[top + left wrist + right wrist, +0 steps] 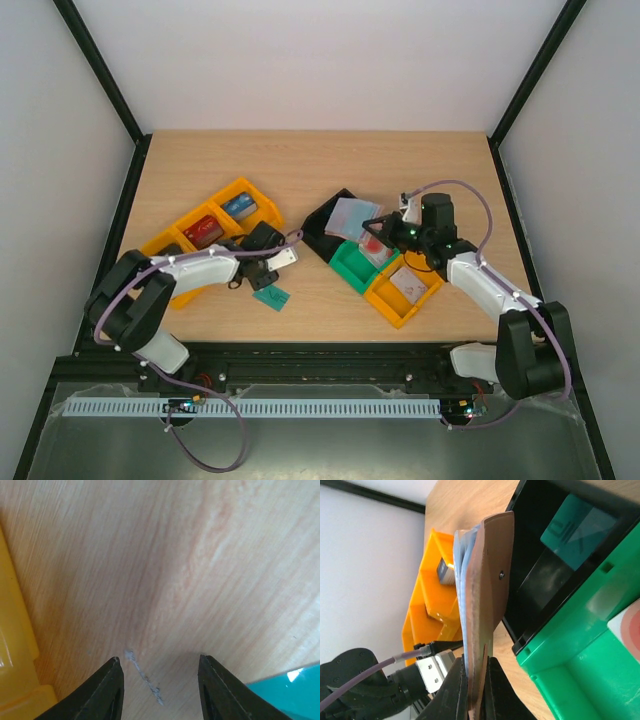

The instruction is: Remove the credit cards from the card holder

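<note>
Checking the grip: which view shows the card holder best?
Right wrist: the card holder stands edge-on and large, its lower end pinched in the right hand. The top view shows it only small, above the black bin. The left wrist view shows none of it.

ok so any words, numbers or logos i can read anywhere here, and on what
Nothing reads clearly.
teal card in the black bin: dark lettering, too blurred to read
second teal card on the table: dark mark, too small to read
whitish card in the green bin: red round sign, no words legible
card holder: no text, only a dark stud
</note>
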